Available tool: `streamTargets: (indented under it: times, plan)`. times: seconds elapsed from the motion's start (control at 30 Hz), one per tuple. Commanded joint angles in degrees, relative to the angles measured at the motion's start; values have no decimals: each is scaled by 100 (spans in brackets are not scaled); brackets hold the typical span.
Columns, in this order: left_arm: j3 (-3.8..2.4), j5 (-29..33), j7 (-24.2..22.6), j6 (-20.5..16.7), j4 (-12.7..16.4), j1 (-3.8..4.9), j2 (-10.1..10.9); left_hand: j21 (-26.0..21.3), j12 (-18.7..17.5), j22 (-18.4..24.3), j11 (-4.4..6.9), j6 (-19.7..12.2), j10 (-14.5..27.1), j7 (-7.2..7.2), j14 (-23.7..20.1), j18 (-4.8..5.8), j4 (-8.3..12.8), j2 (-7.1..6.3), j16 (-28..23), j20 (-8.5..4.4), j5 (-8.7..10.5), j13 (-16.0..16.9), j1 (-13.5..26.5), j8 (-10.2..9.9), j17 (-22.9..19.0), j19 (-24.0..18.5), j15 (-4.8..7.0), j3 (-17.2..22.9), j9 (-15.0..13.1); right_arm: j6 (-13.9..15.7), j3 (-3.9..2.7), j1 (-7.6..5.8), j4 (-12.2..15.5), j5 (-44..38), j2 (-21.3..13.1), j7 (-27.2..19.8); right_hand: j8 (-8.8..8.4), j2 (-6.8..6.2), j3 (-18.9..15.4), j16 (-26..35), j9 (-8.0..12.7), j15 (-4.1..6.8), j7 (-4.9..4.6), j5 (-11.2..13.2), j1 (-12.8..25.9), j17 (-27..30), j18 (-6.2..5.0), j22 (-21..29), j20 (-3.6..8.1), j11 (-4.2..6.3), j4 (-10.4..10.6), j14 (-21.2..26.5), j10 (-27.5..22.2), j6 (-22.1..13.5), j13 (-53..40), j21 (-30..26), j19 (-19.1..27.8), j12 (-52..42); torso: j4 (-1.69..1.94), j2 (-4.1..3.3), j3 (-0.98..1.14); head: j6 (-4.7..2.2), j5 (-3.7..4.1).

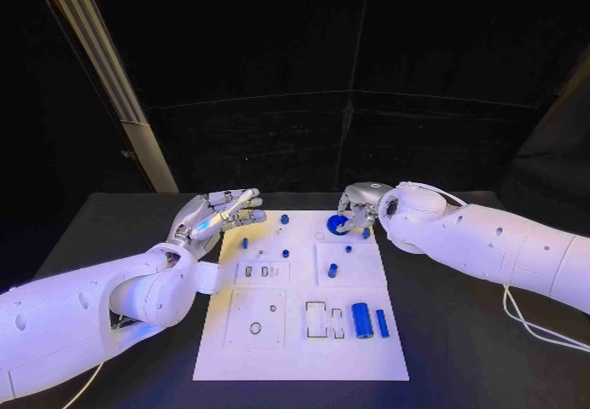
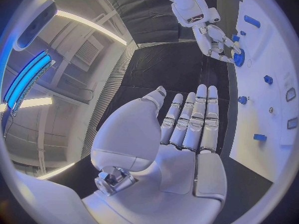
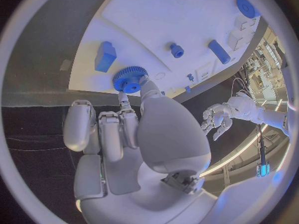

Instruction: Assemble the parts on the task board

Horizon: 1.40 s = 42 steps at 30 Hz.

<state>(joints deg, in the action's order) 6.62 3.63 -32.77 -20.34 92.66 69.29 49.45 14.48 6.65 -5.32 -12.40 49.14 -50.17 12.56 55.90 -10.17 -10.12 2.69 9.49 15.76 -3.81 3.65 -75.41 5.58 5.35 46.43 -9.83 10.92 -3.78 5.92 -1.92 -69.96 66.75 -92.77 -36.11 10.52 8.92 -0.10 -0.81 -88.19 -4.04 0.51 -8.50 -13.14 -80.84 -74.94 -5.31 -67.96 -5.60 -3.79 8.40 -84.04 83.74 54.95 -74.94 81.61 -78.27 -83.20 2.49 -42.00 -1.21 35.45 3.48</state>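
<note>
The white task board (image 1: 301,349) lies in the middle of the black table. My right hand (image 1: 361,207) is at the board's far edge and pinches a blue gear (image 1: 338,225) between thumb and a finger; the right wrist view shows that gear (image 3: 129,78) at the fingertips, close over the board (image 3: 168,15). My left hand (image 1: 222,213) hovers beside the board's far left corner with fingers stretched out flat and nothing in it, as in the left wrist view (image 2: 187,119). Two blue cylinders (image 1: 361,319) lie near the board's front right.
Small blue pegs (image 1: 286,253) stand on the board's far half, and a short blue peg (image 1: 332,271) stands mid-board. Cut-out recesses (image 1: 255,327) mark the near left. A white cable (image 1: 529,324) runs along my right arm. A slanted metal post (image 1: 123,111) stands at the back left.
</note>
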Motion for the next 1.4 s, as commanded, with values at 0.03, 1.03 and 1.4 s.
streamTargets:
  times: [0.03, 1.03, 1.4]
  plan:
    - [-3, -14, 10, 99, 15, 8, 15, -37, -39, 8, 3, 0, 4, 258, -21, -26, 16, 23, -40, 18, -1, -6, -25, -40, -8, 3, 8, 16, 8, 106, 20, 21, 31, -282, -21, 69, 21, 185, 228, -18, -4, 30, 18, 178, -157, -1029, 91, -23, 17, 44, -108, -495, 201, 98, -858, 33, -42, -13, -8, -2, 2, 9, -2]
    - [-3, -14, 48, 132, 40, 11, 16, -56, -61, 24, -8, -22, 32, 268, -48, -22, 43, 3, -73, 23, 0, -8, -14, -64, -19, -5, -3, 47, 10, 1202, 15, 46, 809, -751, 354, 122, 104, 136, 727, -31, -24, 142, 167, 247, -24, -1075, 116, -145, 123, 176, -257, -504, 280, 509, -963, 81, -116, -103, 0, -21, 2, -31, -71]
    - [-3, -14, 35, 128, 20, 12, -8, -56, -61, 24, -8, -22, 32, 268, -48, -22, 43, 3, -73, 23, 0, -8, -14, -64, -19, -5, -3, 47, 10, 928, 36, 113, 353, -752, 905, 98, 89, 126, 754, -28, -19, 142, 162, 253, 8, -1069, 115, -139, 126, 174, -253, -503, 275, 500, -958, 78, -114, -94, 21, -31, 0, -2, -87]
